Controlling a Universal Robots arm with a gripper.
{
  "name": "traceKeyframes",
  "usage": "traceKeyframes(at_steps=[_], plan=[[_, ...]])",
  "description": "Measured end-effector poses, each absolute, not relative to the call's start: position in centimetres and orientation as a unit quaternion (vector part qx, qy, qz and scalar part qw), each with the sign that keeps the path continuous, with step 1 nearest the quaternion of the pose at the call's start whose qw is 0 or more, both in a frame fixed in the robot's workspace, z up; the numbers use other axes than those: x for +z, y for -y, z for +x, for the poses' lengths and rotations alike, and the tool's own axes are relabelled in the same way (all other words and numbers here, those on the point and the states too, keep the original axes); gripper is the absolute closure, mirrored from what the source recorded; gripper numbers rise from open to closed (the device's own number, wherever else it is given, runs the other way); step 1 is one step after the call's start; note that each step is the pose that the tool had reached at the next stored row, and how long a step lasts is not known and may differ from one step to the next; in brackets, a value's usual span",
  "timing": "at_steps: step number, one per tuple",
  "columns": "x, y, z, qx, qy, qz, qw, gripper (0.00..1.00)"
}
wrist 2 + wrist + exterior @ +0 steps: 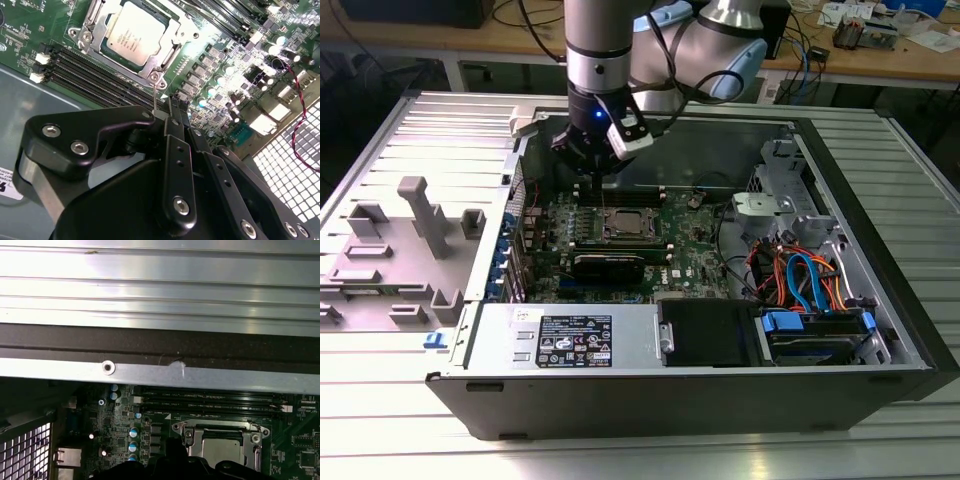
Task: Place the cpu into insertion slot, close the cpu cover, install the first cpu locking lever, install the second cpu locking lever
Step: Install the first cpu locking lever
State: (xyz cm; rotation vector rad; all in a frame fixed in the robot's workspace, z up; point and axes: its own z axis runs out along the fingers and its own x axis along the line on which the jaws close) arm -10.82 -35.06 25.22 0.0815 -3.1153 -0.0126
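Note:
The cpu [131, 34] lies flat in the insertion slot [82, 32] on the green board, its silvery top facing up. The cpu cover [171, 54] is down around it, framing the chip. A thin wire locking lever [154, 97] stands up from the socket's corner screw to my gripper [176, 104], whose fingers are pressed close together at its upper end. In the exterior view my gripper [597, 183] hangs just behind the cpu [628, 224], inside the open case. The first wrist view has the cpu [222, 447] under the cover [200, 432].
Long black memory slots [95, 75] run beside the socket. The case's metal wall [160, 375] rises close behind it. A power supply [560, 338] fills the case's front, and a drive cage with coloured cables [810, 280] its right. Grey fixtures [420, 215] stand outside on the left.

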Motion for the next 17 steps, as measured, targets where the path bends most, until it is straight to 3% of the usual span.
traceKeyframes(at_steps=[17], plan=[[25.2, 34.5, -9.7, -0.004, 1.0, 0.026, 0.012, 0.89]])
